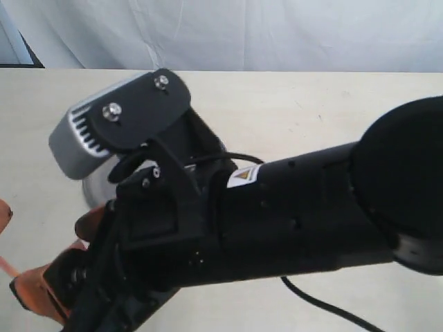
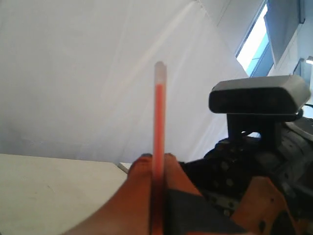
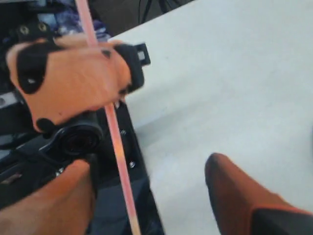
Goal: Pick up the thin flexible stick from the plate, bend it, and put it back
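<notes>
My left gripper (image 2: 156, 159) is shut on the thin flexible stick (image 2: 159, 117), which stands straight out past the fingers to its whitish tip. In the right wrist view the stick (image 3: 120, 156) runs between the fingers of my open right gripper (image 3: 146, 165). It lies nearer one finger and touches neither, and the left gripper's orange finger (image 3: 73, 78) clamps it farther along. In the exterior view my right arm (image 1: 291, 214) covers most of the scene. Only a sliver of the silver plate (image 1: 92, 191) shows behind it, and a short piece of the stick (image 1: 6, 264) at the left edge.
The pale table (image 1: 291, 104) stretches behind and to the right of the arms, with a white curtain beyond it. A black cable (image 1: 325, 308) trails over the table near the front. The right wrist camera housing (image 2: 259, 98) sits close beside the left gripper.
</notes>
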You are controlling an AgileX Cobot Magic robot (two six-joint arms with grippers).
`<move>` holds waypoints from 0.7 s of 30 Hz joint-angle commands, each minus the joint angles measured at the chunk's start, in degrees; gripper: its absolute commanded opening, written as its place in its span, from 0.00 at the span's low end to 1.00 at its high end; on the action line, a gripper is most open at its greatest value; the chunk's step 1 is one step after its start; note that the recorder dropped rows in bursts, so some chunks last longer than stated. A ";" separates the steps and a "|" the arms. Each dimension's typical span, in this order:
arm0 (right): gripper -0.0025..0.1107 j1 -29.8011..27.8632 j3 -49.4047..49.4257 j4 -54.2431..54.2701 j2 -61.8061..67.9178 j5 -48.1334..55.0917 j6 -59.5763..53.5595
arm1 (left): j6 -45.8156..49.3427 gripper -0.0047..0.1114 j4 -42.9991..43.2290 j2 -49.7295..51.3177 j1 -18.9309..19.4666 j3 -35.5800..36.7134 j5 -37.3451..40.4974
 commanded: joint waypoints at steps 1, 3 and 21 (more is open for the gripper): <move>0.47 0.13 -1.11 2.34 3.62 6.27 0.10 | -0.82 0.04 -0.80 -0.10 0.03 -0.15 -0.53; 0.40 0.13 -1.97 2.37 5.18 7.36 0.10 | -1.14 0.04 -0.80 -0.10 0.03 -0.15 -1.15; 0.02 0.13 -6.12 1.26 15.57 -7.44 -1.86 | -5.19 0.04 -3.46 -0.10 0.03 -0.15 -4.59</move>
